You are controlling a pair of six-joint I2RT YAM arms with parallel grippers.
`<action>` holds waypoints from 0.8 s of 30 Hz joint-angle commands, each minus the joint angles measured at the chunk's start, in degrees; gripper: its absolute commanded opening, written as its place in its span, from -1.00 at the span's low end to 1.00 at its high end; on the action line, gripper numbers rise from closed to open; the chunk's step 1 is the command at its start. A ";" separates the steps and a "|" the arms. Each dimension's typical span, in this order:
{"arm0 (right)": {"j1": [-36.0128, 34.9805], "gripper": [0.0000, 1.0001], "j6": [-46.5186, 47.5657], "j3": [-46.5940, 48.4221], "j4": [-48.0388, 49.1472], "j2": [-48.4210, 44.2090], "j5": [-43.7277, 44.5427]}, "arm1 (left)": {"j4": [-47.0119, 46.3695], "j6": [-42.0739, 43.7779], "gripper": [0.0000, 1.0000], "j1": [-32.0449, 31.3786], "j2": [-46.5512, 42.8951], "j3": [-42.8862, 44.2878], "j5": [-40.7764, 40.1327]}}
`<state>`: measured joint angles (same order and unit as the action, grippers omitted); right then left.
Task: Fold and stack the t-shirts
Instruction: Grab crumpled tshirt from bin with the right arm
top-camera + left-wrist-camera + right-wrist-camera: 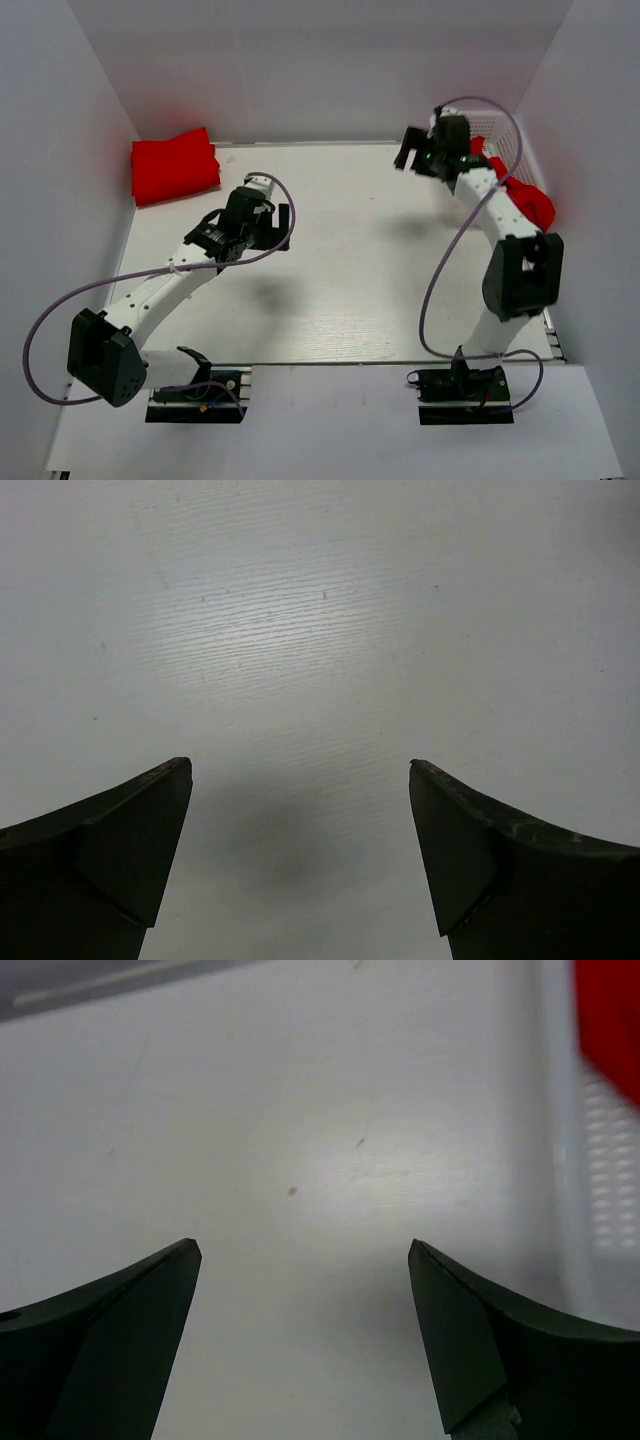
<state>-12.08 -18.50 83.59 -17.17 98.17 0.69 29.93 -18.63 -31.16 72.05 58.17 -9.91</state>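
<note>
The left hand (300, 765) is spread wide and holds nothing. Only bare desk (370, 290) shows under it. The right hand (303, 1245) is spread wide too, with nothing in it. It hangs over the desk, just beside the basket (500, 130).

One red shirt (175, 167) lies folded in the far left corner of the desk. Another red shirt (528, 200) sits bunched in the basket on the right, partly behind the right arm. I think getting that one out is the next job.

A few things could go wrong:

- The right hand is close to the basket wall. If it goes in too low, it could bump the rim and push the basket along.
- The shirt is in a heap. If the hand pinches only a thin bit, the cloth may slip out on the way up.
- The cloth could catch on the mesh, and then the basket gets dragged or tipped.
- If the shirt lands on the desk in a lump, it will be hard to lay flat and fold.
- The left hand is well apart from the basket, so it cannot help fast.
</note>
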 commanded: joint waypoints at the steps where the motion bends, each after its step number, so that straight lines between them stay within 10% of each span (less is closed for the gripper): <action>1: 8.10 0.81 1.36 15.14 -9.63 8.60 3.44 | -2.77 3.60 1.00 -0.22 0.55 3.53 4.29; 8: 17.86 0.81 5.75 43.29 -15.28 31.00 6.34 | -6.73 5.44 1.00 0.83 4.05 6.07 6.83; 24: 23.68 0.70 10.42 46.13 1.70 49.05 -0.07 | -5.24 6.50 1.00 0.83 15.40 14.60 8.69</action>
<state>11.66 -9.80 129.25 -18.65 147.11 2.17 24.14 -12.69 -30.52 87.79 69.63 -2.04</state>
